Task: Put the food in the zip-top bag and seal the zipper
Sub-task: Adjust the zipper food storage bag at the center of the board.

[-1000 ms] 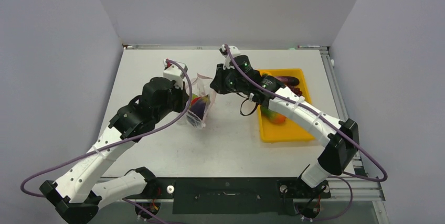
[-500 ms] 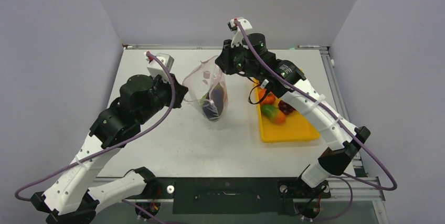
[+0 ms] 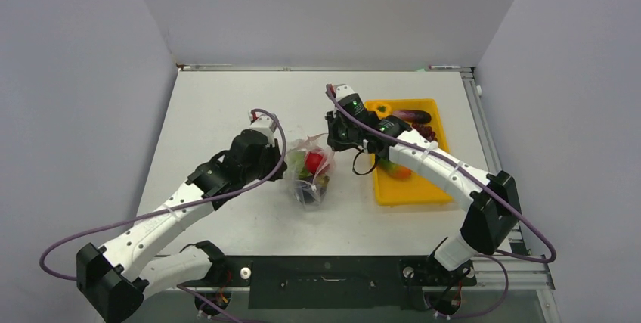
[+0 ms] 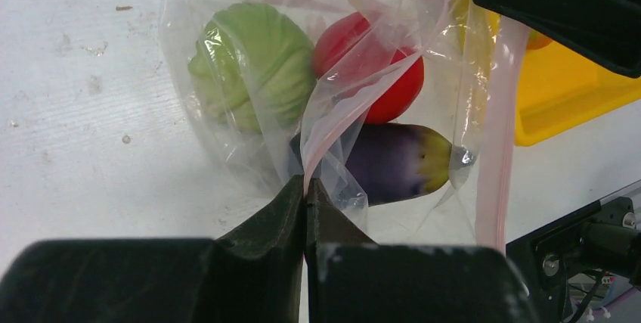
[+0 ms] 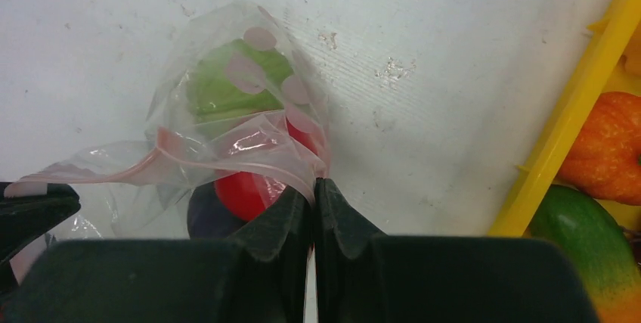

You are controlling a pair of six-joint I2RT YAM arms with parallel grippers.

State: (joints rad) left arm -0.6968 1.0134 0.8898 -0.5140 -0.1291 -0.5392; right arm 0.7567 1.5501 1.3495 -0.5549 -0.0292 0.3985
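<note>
Clear pink-dotted plastic zip-top bag [image 3: 310, 178] mid-table, with purple toy eggplant [image 4: 393, 163], red and green pieces inside. left gripper [image 4: 305, 196] and right gripper [image 5: 312, 196] pinch its film. Pink zipper strip [image 4: 499, 141] looks unsealed; food remains in yellow plastic tray [image 3: 412, 199], right edge.

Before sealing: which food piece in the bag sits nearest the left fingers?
The purple eggplant, lying just beyond the left fingers; the red piece and the pale green one sit farther off in the zip-top bag.
</note>
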